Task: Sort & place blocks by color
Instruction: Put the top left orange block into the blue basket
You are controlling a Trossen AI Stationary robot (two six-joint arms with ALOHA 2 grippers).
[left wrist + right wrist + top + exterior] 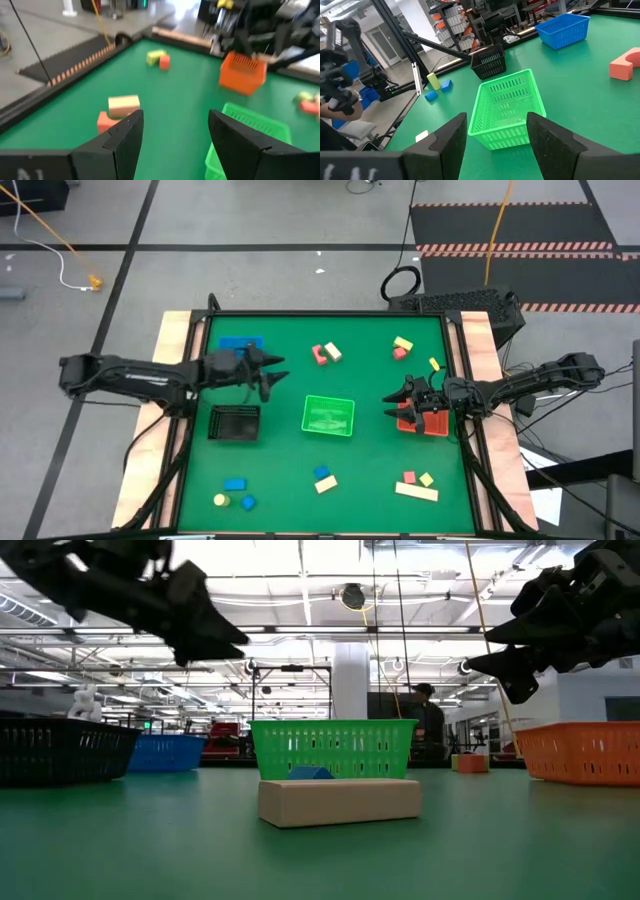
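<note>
Sorting appears to be at an early stage: every block visible lies loose on the counter (pixel 290 470), and the green bin (pixel 328 416) at the counter's middle looks empty. Both arms hang in the air, so the step in hand is judged to be selecting a block and approaching it.

The left gripper (pixel 272 376) hovers on the green bin's left side, toward the far edge, just beside the blue bin (pixel 240 344) and beyond the black bin (pixel 235 423). Its fingers stand apart with nothing between them. The right gripper (pixel 392 401) hovers just right of the green bin, over the orange-red bin (pixel 432 425). Its fingers are also parted and hold nothing.

The nearest work for the left gripper is the red block (pixel 320 354) touching the tan block (pixel 333 352), beyond the green bin's far side and apart from the fingertips. The yellow and red pair (pixel 402 347) lies far-right of the green bin. More blocks lie near the counter's front edge.

The next move calls for descending over 1 block, squaring the fingers around it, and closing.
</note>
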